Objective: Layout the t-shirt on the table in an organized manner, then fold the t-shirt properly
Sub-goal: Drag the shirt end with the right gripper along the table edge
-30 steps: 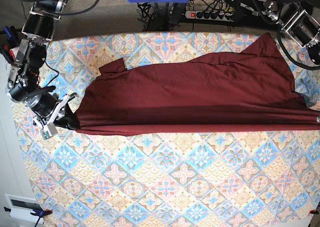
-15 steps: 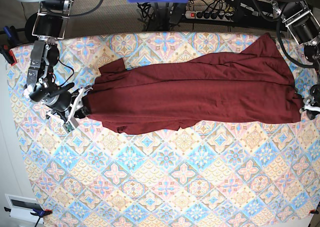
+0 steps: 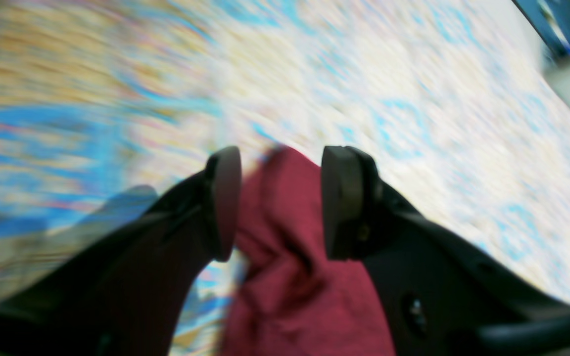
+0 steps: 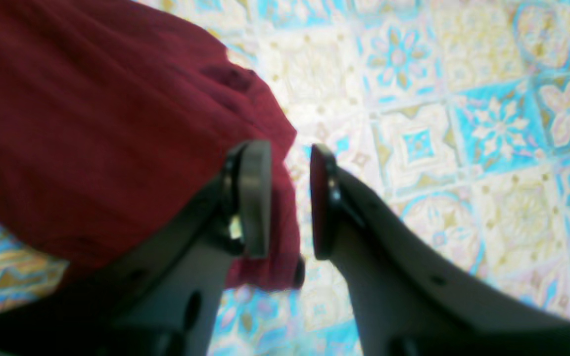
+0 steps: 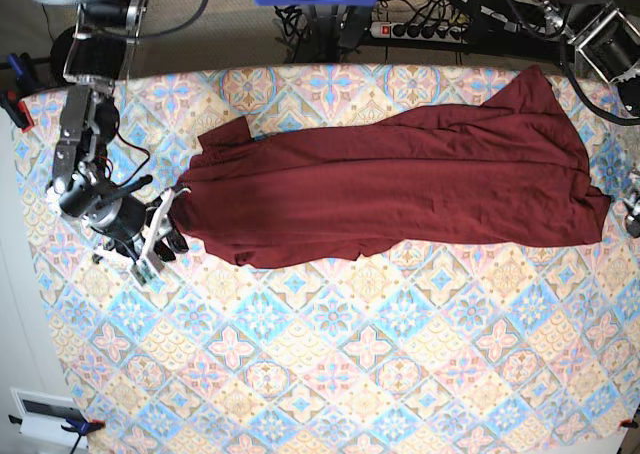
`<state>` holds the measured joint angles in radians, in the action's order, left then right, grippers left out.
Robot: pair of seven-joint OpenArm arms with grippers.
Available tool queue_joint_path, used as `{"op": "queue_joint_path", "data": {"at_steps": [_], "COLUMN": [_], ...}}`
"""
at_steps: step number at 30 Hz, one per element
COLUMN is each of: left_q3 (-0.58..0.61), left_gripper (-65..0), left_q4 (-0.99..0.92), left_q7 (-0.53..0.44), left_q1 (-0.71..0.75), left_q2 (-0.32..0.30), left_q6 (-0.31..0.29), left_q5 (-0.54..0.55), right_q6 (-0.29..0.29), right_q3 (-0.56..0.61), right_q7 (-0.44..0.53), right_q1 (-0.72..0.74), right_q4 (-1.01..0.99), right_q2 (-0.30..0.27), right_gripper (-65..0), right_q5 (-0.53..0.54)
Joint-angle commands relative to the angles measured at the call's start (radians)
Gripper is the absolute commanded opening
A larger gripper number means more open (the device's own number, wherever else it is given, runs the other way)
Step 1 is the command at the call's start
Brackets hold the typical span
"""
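T-shirt (image 5: 400, 189): stretched left to right across the table's (image 5: 330, 364) near half.
Right gripper (image 4: 290, 198): spread, empty above the cloth.
Left gripper (image 3: 280, 198): spread, empty above a fabric corner.

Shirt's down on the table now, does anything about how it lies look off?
Yes. The t-shirt lies as a long bunched band across the table, not spread flat: its far edge is wavy, one corner peaks toward the near edge, and a sleeve flap sticks out.
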<state>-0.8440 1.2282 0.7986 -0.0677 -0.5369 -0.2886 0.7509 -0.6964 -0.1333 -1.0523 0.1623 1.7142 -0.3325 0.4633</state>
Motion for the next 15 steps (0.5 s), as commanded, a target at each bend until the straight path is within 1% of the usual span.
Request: {"op": "queue_joint_path", "data": {"at_steps": [1, 3, 5, 7, 11, 15], "left_q3": [-0.007, -0.005, 0.019, 0.055, 0.079, 0.079], "left_gripper": [-38.8, -38.8, -38.8, -38.8, -38.8, -38.8], "left_q4": [0.026, 0.072, 0.123, 0.17, 0.229, 0.241], "left_q7": [-0.011, -0.003, -0.005, -0.008, -0.009, -0.006], "left_q1": [-0.002, 0.009, 0.033, 0.062, 0.101, 0.111], "left_q2": [-0.018, 0.008, 0.03, 0.031, 0.034, 0.036], "left_q6": [-0.004, -0.004, -0.004, -0.004, -0.004, -0.004], "left_q5": [0.008, 0.003, 0.003, 0.003, 0.008, 0.009], "right_q6": [-0.002, -0.002, -0.002, -0.002, -0.002, -0.002], "right_q3": [0.044, 0.125, 0.182, 0.237, 0.347, 0.427], "right_q7": [0.043, 0.045, 0.063, 0.108, 0.175, 0.229], "right_q1": [0.073, 0.161, 0.221, 0.263, 0.306, 0.352], "right_q4": [-0.015, -0.102, -0.182, -0.265, -0.435, -0.526], "right_q2": [-0.006, -0.006, -0.006, -0.001, 0.046, 0.051], "right_gripper": [-51.4, -51.4, -51.4, -51.4, -51.1, -46.6], "right_q5": [0.027, 0.025, 0.025, 0.025, 0.024, 0.022]}}
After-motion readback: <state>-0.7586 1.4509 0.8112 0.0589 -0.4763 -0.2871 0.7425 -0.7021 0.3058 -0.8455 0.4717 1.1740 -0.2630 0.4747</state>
